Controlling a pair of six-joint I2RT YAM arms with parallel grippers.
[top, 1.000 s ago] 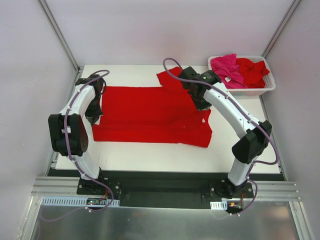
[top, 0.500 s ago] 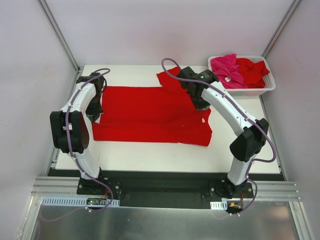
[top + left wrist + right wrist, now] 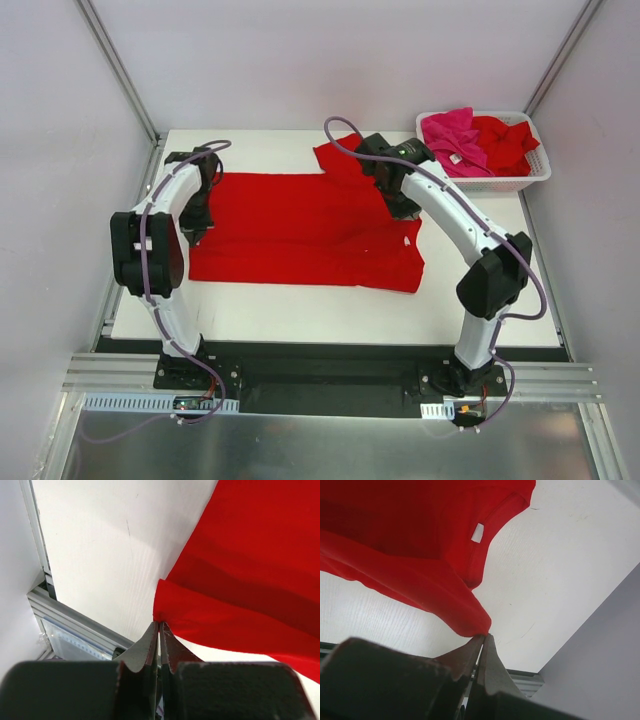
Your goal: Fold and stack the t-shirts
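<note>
The left gripper [image 3: 158,625] is clenched on the left edge of the plain bright red cloth t-shirt [image 3: 300,225], partly lifted off the white tabletop [image 3: 330,315] — the right gripper [image 3: 485,636] pinches a fold of it (near the collar). Far right, a white slotted plastic basket [image 3: 538,172] holds a magenta-pink t-shirt [image 3: 450,130] and a second red t-shirt [image 3: 505,140].
</note>
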